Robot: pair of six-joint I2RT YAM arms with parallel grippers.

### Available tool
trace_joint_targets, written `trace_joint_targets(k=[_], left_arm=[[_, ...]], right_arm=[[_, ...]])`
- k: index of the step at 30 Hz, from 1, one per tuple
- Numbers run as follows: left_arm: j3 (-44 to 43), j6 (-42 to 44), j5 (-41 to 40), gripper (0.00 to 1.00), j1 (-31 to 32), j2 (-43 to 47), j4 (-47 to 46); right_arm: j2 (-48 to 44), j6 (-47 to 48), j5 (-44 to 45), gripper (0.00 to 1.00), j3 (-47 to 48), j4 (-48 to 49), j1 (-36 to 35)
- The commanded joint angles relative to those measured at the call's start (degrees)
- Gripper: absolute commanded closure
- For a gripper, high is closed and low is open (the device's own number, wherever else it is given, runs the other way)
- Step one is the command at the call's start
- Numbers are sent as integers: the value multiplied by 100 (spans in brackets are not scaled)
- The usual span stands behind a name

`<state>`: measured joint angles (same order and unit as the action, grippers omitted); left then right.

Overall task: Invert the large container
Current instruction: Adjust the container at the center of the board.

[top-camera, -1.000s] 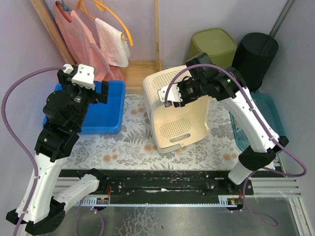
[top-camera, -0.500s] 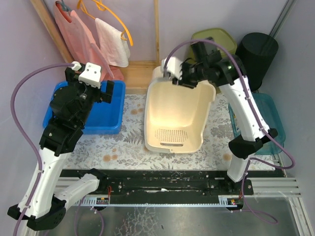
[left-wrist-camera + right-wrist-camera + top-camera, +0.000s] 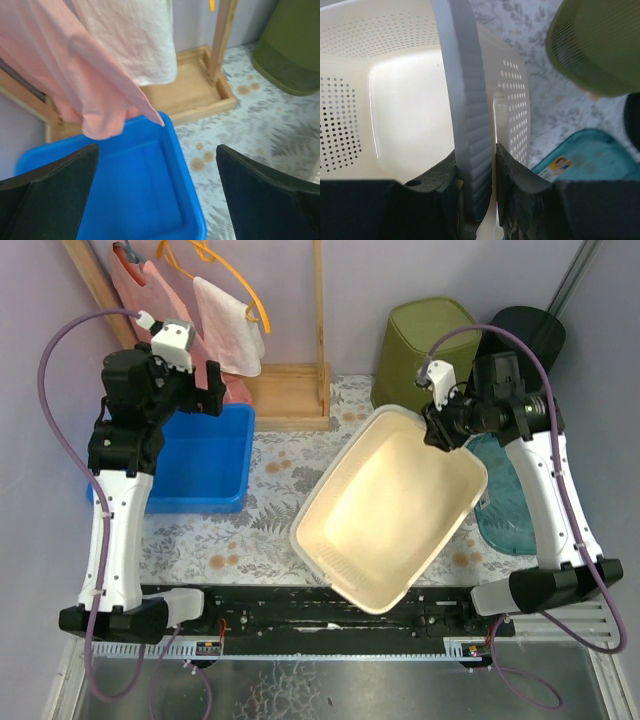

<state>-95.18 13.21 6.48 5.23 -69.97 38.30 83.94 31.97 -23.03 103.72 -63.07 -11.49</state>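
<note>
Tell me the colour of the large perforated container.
Cream; the large container shows best in the top external view.

The container (image 3: 390,505) at your right gripper (image 3: 438,428) is cream all over. Its walls are dotted with rows of small holes, and its rim is a plain pale band between the gripper's black fingers (image 3: 520,185). Just past that gripper you have an olive-green bin (image 3: 430,335) with a black bin (image 3: 525,335) beside it, and a teal tray (image 3: 515,515) beneath. Under your left gripper (image 3: 192,390), black with a white block on top, the tub (image 3: 205,465) is bright blue. Ahead of it hang a pink cloth (image 3: 150,300), a white towel (image 3: 228,325) and an orange hanger (image 3: 250,290). The table cover (image 3: 260,530) is pale, printed with grey ferns and brown flowers.
</note>
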Motion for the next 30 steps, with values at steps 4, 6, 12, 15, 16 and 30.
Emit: trace_joint_targets(k=[4, 6, 12, 15, 16, 30], left_arm=[[1220, -1761, 2628, 0, -751, 468, -491], [1480, -2355, 2567, 0, -753, 723, -633], [1342, -2512, 4623, 2, -813, 198, 155], [897, -1926, 5096, 2, -914, -239, 1199], [791, -1699, 5217, 0, -947, -329, 1522], [2500, -2267, 5502, 0, 255, -804, 376]], right_arm=[[-858, -2622, 100, 100, -1466, 1535, 319], [-1146, -3021, -12, 100, -1988, 2080, 481], [-704, -4662, 297, 100, -2243, 2198, 1221], [-928, -4852, 170, 100, -2647, 2753, 1626], [-1099, -4848, 305, 100, -2821, 2973, 1660], [-1673, -4867, -931, 100, -4468, 4358, 1991]])
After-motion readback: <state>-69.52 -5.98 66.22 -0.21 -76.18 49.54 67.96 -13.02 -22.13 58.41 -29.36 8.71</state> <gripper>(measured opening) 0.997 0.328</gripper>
